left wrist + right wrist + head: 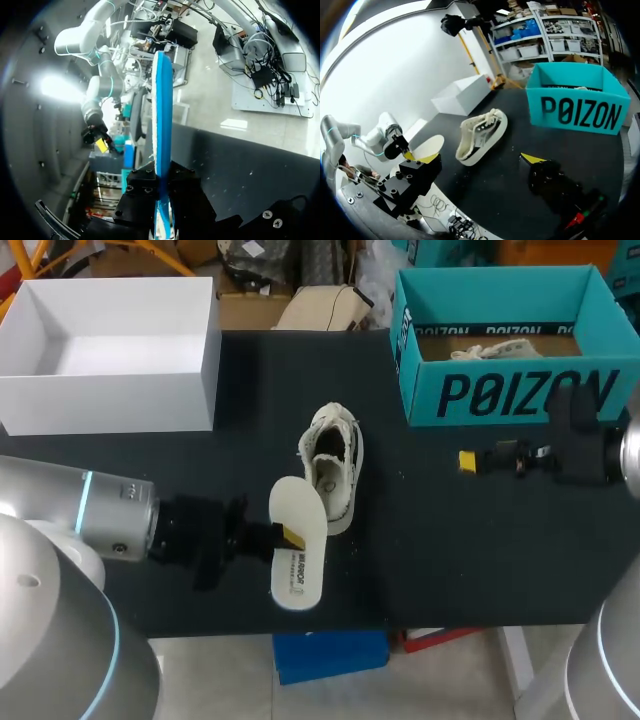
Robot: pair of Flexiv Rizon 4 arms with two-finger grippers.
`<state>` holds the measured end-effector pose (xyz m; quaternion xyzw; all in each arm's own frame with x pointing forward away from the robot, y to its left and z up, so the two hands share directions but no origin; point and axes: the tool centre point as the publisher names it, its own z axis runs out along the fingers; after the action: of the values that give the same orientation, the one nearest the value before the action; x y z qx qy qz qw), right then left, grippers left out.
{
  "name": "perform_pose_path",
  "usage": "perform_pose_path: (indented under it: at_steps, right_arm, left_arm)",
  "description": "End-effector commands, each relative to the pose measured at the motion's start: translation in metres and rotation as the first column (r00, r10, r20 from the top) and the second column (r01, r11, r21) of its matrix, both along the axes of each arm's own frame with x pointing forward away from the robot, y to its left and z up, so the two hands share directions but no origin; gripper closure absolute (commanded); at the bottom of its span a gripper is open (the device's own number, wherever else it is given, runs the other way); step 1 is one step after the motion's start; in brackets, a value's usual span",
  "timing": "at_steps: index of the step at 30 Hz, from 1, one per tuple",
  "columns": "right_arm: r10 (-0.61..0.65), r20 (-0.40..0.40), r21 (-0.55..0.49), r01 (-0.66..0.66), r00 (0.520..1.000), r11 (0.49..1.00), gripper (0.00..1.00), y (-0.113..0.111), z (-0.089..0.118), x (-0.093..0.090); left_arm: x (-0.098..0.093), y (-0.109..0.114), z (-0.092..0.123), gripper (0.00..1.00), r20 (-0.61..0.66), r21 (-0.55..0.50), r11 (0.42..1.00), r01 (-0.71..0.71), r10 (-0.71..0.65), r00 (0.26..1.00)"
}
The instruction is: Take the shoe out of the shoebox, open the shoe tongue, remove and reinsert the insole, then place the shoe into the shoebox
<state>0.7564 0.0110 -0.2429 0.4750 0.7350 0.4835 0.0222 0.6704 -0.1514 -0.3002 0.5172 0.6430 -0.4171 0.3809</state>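
A white shoe stands on its sole in the middle of the black table. Its white insole is out of it, just in front, and my left gripper is shut on the insole's edge. In the left wrist view the insole stands edge-on between the fingers, blue side showing, with my left gripper clamped at its base. My right gripper hangs open to the right of the shoe, in front of the teal shoebox. The right wrist view shows the shoe, the insole and the shoebox ahead of my right gripper.
A white open box stands at the back left. White laces or another shoe lie inside the teal shoebox. The table's front edge runs just below the insole.
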Motion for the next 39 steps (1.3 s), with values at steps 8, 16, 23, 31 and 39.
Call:
perform_pose_path:
  at_steps: [8, 16, 23, 31, 39]
  right_arm:
    - [-0.006, 0.068, -0.123, 0.014, 0.998, 0.992, 0.0, -0.004, -0.007, -0.018]
    - [-0.015, 0.101, -0.185, 0.034, 0.995, 0.982, 0.0, -0.012, -0.011, -0.032]
    - [-0.015, 0.101, -0.185, 0.034, 0.995, 0.982, 0.0, -0.012, -0.011, -0.032]
    - [-0.015, 0.101, -0.185, 0.034, 0.995, 0.982, 0.0, -0.012, -0.011, -0.032]
    - [-0.015, 0.101, -0.185, 0.034, 0.995, 0.982, 0.0, -0.012, -0.011, -0.032]
  left_arm:
    - [-0.008, -0.001, -0.006, 1.0, -0.016, 0.026, 1.0, 0.016, -0.016, 1.0]
    - [-0.011, 0.001, -0.008, 1.0, 0.006, 0.104, 0.994, 0.038, -0.039, 0.999]
    - [-0.011, 0.001, -0.008, 1.0, 0.006, 0.104, 0.994, 0.038, -0.039, 0.999]
    - [-0.011, 0.001, -0.008, 1.0, 0.006, 0.104, 0.994, 0.038, -0.039, 0.999]
    - [-0.011, 0.001, -0.008, 1.0, 0.006, 0.104, 0.994, 0.038, -0.039, 0.999]
